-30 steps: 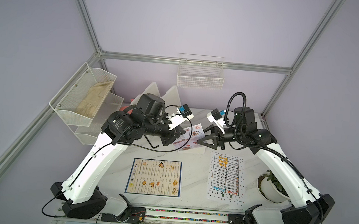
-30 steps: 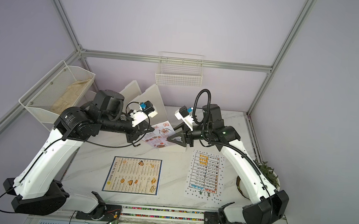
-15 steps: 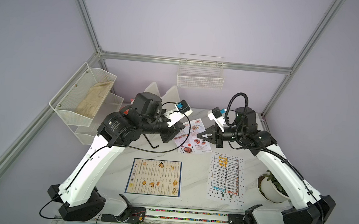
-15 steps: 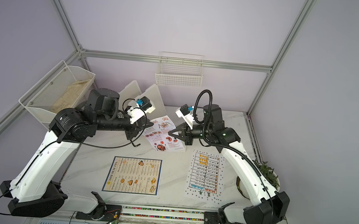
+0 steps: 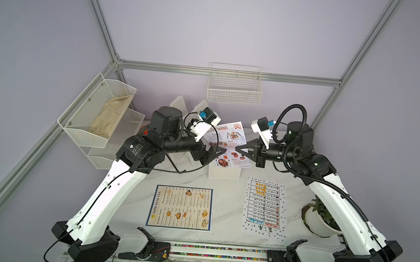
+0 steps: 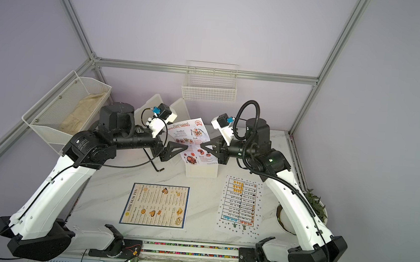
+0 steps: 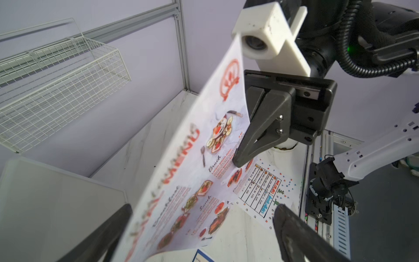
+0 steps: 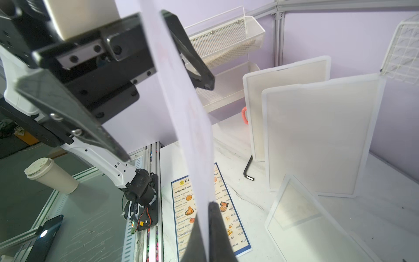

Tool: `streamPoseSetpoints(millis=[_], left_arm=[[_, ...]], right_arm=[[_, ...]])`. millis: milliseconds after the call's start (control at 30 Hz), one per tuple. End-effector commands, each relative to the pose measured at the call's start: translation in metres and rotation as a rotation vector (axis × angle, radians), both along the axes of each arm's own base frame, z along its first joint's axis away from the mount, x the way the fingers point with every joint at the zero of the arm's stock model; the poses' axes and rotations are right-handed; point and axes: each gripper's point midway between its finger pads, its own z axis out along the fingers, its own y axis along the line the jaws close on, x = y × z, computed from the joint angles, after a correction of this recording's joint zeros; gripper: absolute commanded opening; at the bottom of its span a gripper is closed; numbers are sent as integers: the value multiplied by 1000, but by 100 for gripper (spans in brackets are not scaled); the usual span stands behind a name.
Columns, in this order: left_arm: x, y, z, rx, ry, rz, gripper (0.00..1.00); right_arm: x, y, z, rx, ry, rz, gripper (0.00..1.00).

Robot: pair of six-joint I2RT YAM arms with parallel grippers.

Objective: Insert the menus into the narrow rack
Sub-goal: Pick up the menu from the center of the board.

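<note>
Item: small food-photo "Special Menu" card (image 5: 228, 143), standing on edge just above the narrow white plastic rack (image 5: 223, 174), long axis near upright. Right hand (image 5: 238, 149) pinched its side. Left hand (image 7: 203, 207) gaped astride the opposite side, gripping nothing. Lowering looked like the right arm's job.

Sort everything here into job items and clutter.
Job: Special Menu card, right gripper shut on it, left gripper open; DIM SUM INN menu; dotted table sheet; narrow white plastic rack under the card.
Clutter: potted plant, white boards, mesh shelf with cloth, paper cup.
</note>
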Motion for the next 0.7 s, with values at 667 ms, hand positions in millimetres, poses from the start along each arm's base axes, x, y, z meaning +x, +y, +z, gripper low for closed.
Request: streamPoseSetpoints(millis=[667], left_arm=[[35, -11, 50, -396, 31, -230, 80]], right_arm=[[62, -16, 62, 112, -26, -270, 0]])
